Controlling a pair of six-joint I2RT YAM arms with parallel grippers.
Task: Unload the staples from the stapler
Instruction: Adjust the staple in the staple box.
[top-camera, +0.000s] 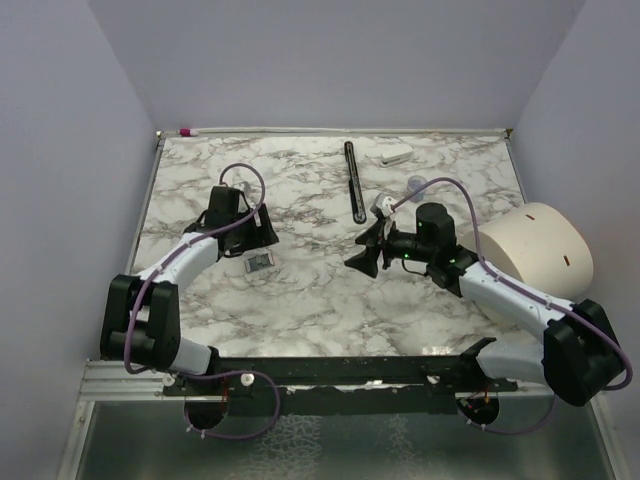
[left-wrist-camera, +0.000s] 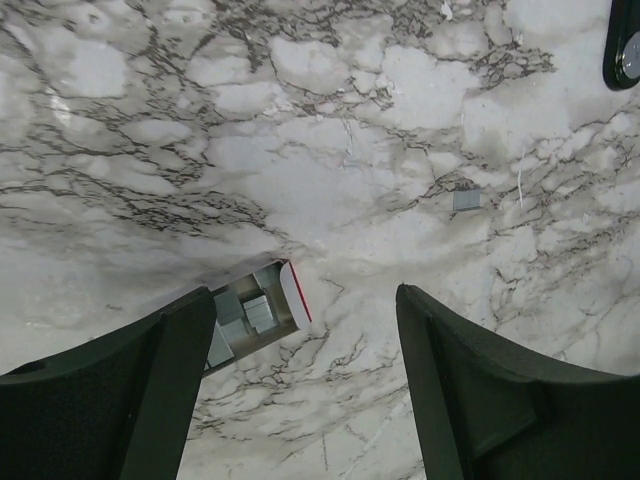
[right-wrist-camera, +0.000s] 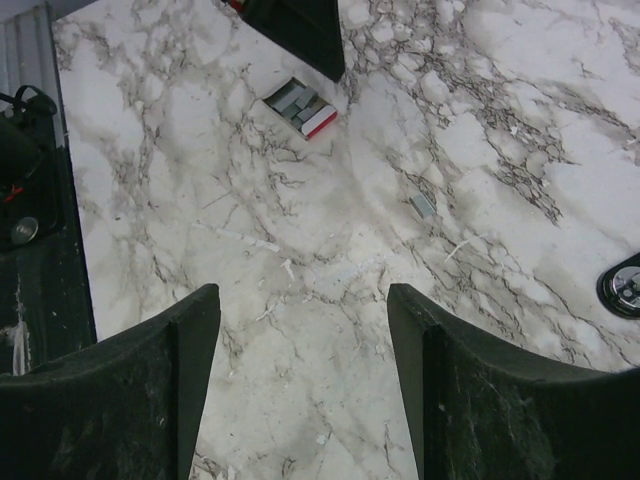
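We've got the box of staples (left-wrist-camera: 255, 310) lying on the marble table (top-camera: 300, 310) with its tray facing up and grey pieces inside. It sits close to the left gripper (left-wrist-camera: 305, 292). Those fingers stand wide apart and grip nothing. A loose strip of staples (left-wrist-camera: 466, 200) lies apart on the marble. The right gripper (right-wrist-camera: 300, 290) hovers nearby, fingers spread wide and empty too.
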